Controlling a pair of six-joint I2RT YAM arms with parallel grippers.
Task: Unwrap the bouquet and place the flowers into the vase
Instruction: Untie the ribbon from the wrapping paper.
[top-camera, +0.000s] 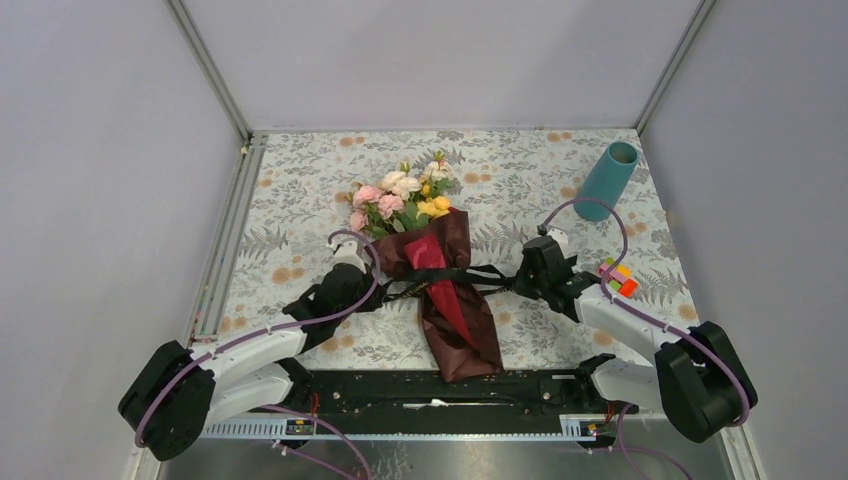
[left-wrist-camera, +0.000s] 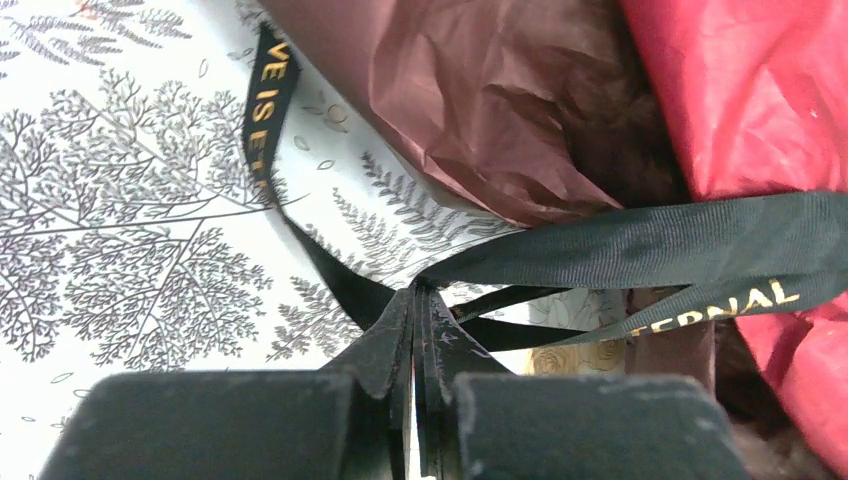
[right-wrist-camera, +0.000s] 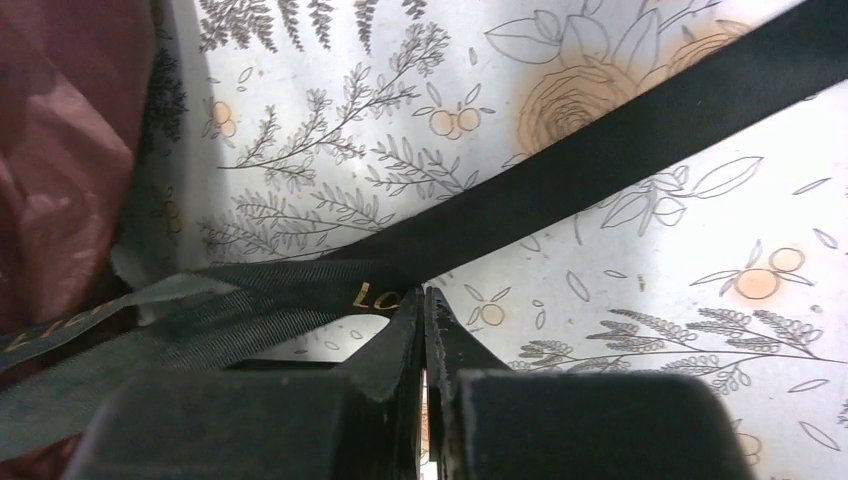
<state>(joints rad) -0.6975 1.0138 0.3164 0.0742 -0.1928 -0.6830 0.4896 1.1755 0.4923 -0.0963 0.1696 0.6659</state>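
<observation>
The bouquet (top-camera: 455, 300) lies in the middle of the table in dark maroon paper (left-wrist-camera: 450, 100), its pink, cream and yellow flowers (top-camera: 400, 195) pointing to the far side. A black ribbon (top-camera: 455, 274) crosses the wrap. My left gripper (top-camera: 385, 290) is at the wrap's left edge, shut on the ribbon (left-wrist-camera: 650, 240), whose strands meet at its tips (left-wrist-camera: 418, 290). My right gripper (top-camera: 515, 278) is at the right edge, shut (right-wrist-camera: 422, 292) on the other ribbon end (right-wrist-camera: 600, 150). The teal vase (top-camera: 608, 180) stands at the far right, apart from both.
A small multicoloured block toy (top-camera: 618, 278) sits just beyond my right forearm. The flower-printed tablecloth (top-camera: 300, 200) covers the table, with grey walls on three sides. A metal rail (top-camera: 225, 260) runs along the left edge.
</observation>
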